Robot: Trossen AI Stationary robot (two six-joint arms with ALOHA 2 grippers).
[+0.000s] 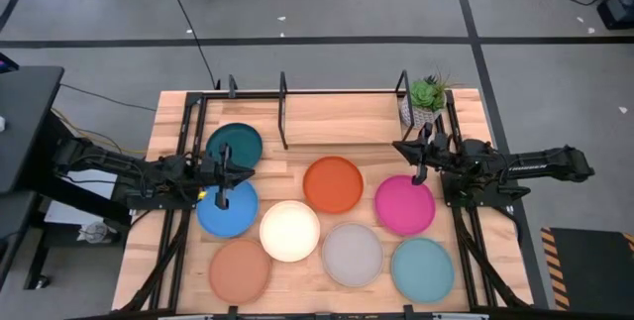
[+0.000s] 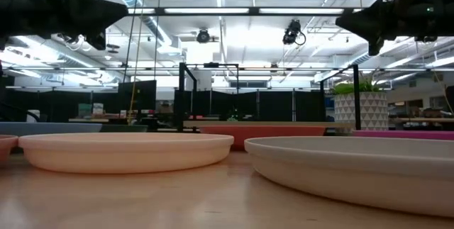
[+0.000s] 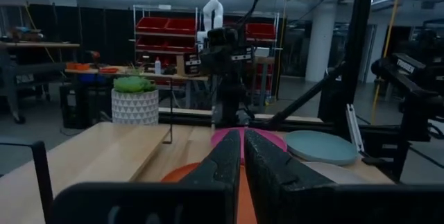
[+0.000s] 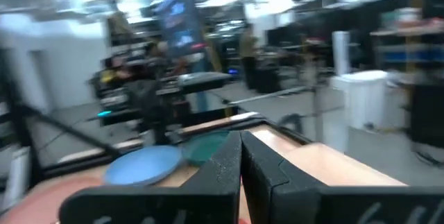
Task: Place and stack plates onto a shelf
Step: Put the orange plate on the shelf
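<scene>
Eight plates lie flat on the wooden table: dark teal [image 1: 234, 145], blue [image 1: 227, 209], orange [image 1: 333, 184], magenta [image 1: 405, 205], cream [image 1: 290, 231], grey [image 1: 352, 254], terracotta [image 1: 240, 270] and light aqua [image 1: 422, 266]. The black rod shelf [image 1: 283, 112] stands at the far edge. My left gripper [image 1: 250, 170] [image 3: 241, 139] hovers shut between the teal and blue plates, pointing toward the table's right. My right gripper [image 1: 398, 147] [image 4: 241, 142] hovers shut above the magenta plate's far side, pointing left. Both arms hang high in the low view, clear of the cream plate [image 2: 124, 151] and grey plate [image 2: 355, 169].
A small green plant in a patterned pot [image 1: 428, 97] [image 2: 360, 105] stands at the table's far right corner, close behind the right gripper. Bare wood [image 1: 347, 122] lies between the shelf rods and the plates. Black frame rails [image 1: 178, 241] run along both table sides.
</scene>
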